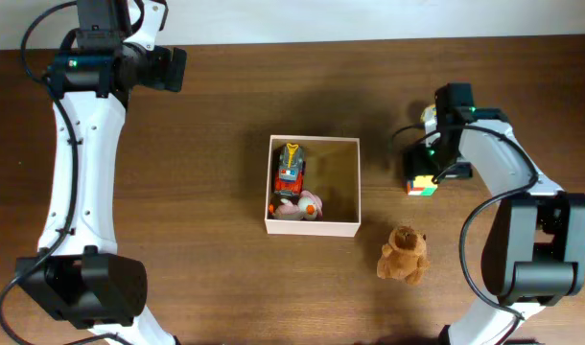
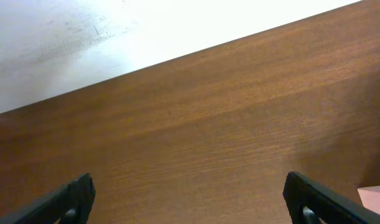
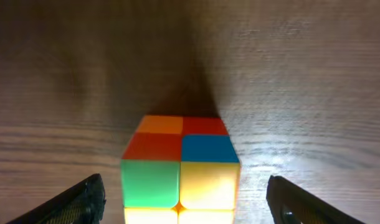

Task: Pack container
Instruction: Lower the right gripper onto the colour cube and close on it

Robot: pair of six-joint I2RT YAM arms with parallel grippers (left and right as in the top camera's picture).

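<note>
Container in the middle of the table, toy car inside. At its 3 o'clock, right gripper pointing down over a cube, fingers spread on both sides. Far at 10 o'clock, left gripper, fingers spread wide.

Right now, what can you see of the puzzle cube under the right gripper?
The puzzle cube is a glossy plastic two-by-two with orange, red, blue, green and yellow tiles showing. It sits flat on the wooden table, right of the container, apart from it. The right gripper hangs open astride it, fingers clear of both sides.
</note>
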